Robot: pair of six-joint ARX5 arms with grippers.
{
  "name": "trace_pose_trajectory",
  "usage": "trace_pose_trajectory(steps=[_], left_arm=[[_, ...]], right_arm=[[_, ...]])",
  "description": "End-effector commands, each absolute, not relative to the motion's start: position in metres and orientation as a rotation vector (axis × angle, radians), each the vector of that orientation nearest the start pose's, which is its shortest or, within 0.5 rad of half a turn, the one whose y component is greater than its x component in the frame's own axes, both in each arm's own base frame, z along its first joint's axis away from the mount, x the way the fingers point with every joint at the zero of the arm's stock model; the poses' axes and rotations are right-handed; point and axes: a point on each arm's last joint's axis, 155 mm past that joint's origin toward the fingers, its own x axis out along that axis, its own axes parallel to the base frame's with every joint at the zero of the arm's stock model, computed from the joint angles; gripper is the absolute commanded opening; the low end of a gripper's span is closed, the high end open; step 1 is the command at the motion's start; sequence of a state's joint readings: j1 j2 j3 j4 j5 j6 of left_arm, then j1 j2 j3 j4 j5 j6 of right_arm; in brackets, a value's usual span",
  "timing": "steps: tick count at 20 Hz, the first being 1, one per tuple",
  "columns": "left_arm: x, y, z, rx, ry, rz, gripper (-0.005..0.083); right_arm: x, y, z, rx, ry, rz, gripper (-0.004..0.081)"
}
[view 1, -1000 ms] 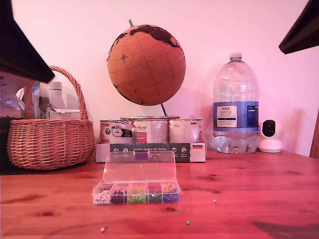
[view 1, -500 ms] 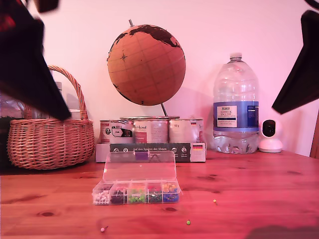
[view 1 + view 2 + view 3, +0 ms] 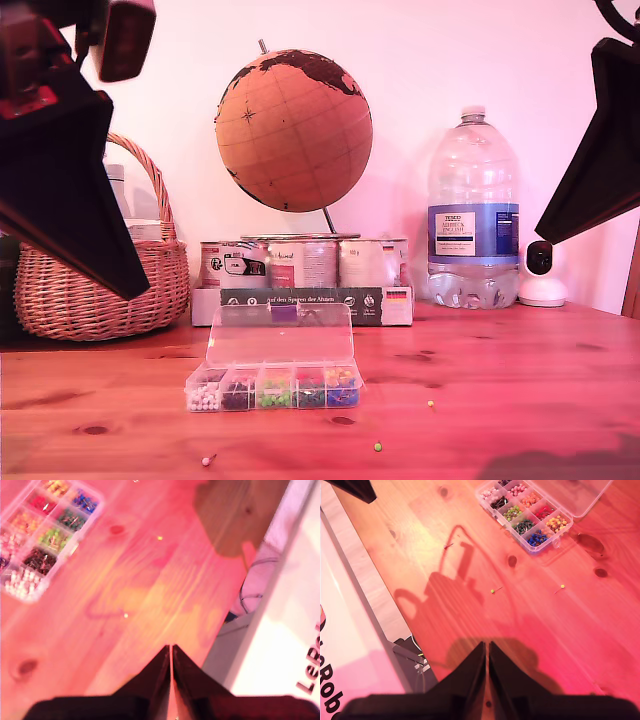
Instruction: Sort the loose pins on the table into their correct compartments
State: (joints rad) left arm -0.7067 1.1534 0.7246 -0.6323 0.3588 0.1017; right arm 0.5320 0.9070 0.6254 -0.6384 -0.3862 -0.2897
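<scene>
My first gripper (image 3: 171, 652) and my second gripper (image 3: 486, 650): both clenched, holding nothing, high above the reddish-brown knotty pine table (image 3: 520, 380). Pink (image 3: 205, 461), green (image 3: 377, 447) and yellow-green (image 3: 430, 404) ball-headed pins lie loose near the open clear plastic compartment box (image 3: 274, 387).

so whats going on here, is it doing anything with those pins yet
Not yet. Both arms hang high over the table, and neither is touching anything. My first hand and my second hand are both shut and empty. The clear pin box sits open with its coloured clusters inside. Three loose pins lie on the wood in front of it: a pink pin, a green pin and a yellow-green pin. None has been picked up or sorted so far.
</scene>
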Motion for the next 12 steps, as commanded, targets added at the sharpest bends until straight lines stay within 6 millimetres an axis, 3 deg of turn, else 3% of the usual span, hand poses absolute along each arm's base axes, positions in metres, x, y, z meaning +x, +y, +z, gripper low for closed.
trace_pose_trajectory(steps=[1,6,12], left_arm=[[0.169,-0.230,0.088,0.182,1.096,-0.954,-0.0011],[0.176,-0.220,0.083,0.000,1.205,-0.731,-0.0011],[0.188,-0.237,0.097,-0.121,1.153,-0.736,-0.0011]], right_arm=[[0.184,0.191,0.115,-0.323,0.805,0.994,-0.0013],[0.185,0.191,0.116,-0.321,0.800,0.993,-0.0013],[0.186,0.192,0.117,-0.314,0.794,0.990,-0.0013]])
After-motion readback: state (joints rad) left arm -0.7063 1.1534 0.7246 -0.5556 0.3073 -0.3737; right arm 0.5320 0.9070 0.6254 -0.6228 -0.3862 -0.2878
